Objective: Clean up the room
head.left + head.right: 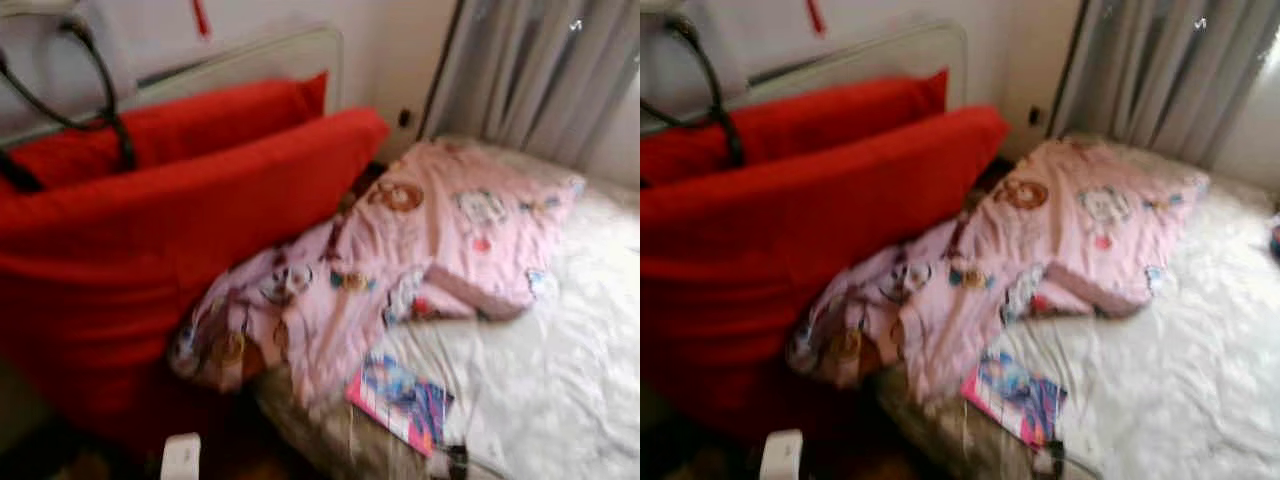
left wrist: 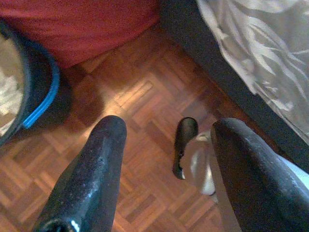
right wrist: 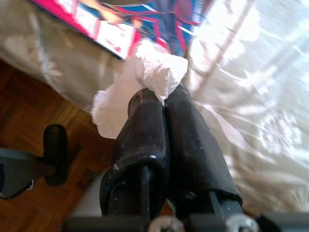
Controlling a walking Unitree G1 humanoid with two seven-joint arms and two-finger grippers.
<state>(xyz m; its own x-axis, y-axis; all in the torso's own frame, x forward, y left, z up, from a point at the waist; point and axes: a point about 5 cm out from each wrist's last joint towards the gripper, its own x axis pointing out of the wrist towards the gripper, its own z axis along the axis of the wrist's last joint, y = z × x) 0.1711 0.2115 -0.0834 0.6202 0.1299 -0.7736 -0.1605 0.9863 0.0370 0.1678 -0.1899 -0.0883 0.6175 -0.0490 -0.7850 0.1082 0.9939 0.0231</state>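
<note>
Two black fingers of the right gripper [image 3: 164, 96] pinched a crumpled white tissue [image 3: 145, 77] just beside the colourful book [image 3: 130, 21] on the bed's white cover [image 3: 251, 96]. Over the parquet floor [image 2: 145, 96], the left gripper [image 2: 166, 140] hung with its fingers spread apart.

Glossy parquet wood floor [image 2: 145, 96]; crumpled white tissue paper [image 3: 154, 67]; satiny bedspread [image 1: 560, 380].

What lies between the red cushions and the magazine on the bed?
A crumpled pink patterned blanket lies between the red cushions and the magazine, seen in both eye views.
</note>
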